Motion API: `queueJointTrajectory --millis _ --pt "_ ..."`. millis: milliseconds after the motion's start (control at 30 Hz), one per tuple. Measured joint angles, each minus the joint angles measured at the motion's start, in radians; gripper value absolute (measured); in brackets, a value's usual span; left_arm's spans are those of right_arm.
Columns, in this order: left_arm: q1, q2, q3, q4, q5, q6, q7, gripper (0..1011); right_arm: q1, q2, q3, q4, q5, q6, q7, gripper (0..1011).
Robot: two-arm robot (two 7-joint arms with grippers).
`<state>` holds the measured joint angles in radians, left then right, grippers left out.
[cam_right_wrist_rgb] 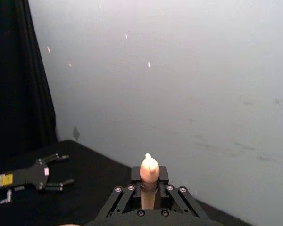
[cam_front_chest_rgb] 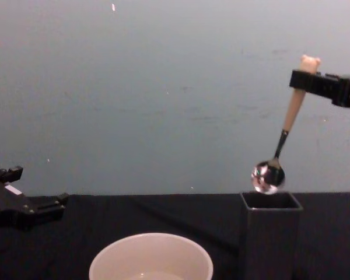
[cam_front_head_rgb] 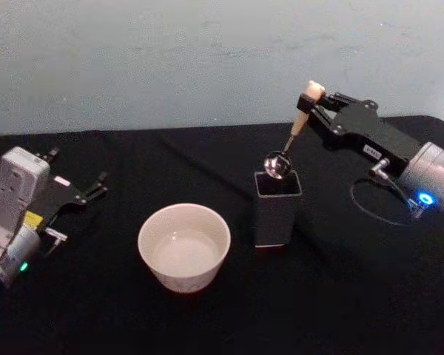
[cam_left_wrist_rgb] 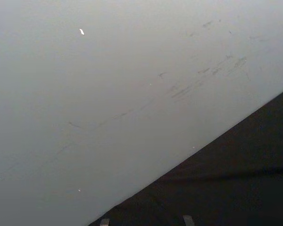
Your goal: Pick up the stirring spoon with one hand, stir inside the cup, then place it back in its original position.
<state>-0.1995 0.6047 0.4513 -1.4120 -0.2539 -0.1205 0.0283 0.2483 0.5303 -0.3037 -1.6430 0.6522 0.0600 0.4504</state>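
My right gripper (cam_front_head_rgb: 313, 106) is shut on the pale beige handle of the stirring spoon (cam_front_head_rgb: 300, 123), just below its little bear head. The spoon hangs tilted, its shiny bowl (cam_front_chest_rgb: 268, 177) just above the open top of the dark grey square holder (cam_front_head_rgb: 277, 208). From the right wrist the handle top (cam_right_wrist_rgb: 149, 170) stands between the fingers. The cream-white cup (cam_front_head_rgb: 183, 246) sits on the black table to the left of the holder, with a little clear liquid in it. My left gripper (cam_front_head_rgb: 98, 186) rests open at the far left of the table.
A black cloth covers the table (cam_front_head_rgb: 340, 296), which ends at a pale wall (cam_front_head_rgb: 170, 59) behind. A cable (cam_front_head_rgb: 370, 200) loops on the cloth beside the right arm. Free cloth lies between the cup and the left gripper.
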Motion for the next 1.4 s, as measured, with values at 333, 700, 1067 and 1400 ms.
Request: queueJointTrajectory --millis 333,700,1067,1400 --pt "0.000 0.000 0.000 0.000 0.000 0.000 0.000 1001 0.032 -0.017 -0.036 -0.002 -0.002 -0.018 0.016 207" --pt "0.000 0.000 0.000 0.000 0.000 0.000 0.000 1001 0.068 -0.040 -0.108 0.029 -0.017 -0.042 0.079 207" --pt "0.000 0.000 0.000 0.000 0.000 0.000 0.000 1001 0.104 -0.057 -0.182 0.069 -0.049 -0.056 0.127 207" --pt "0.000 0.000 0.000 0.000 0.000 0.000 0.000 1001 0.115 -0.059 -0.236 0.106 -0.097 -0.075 0.162 207"
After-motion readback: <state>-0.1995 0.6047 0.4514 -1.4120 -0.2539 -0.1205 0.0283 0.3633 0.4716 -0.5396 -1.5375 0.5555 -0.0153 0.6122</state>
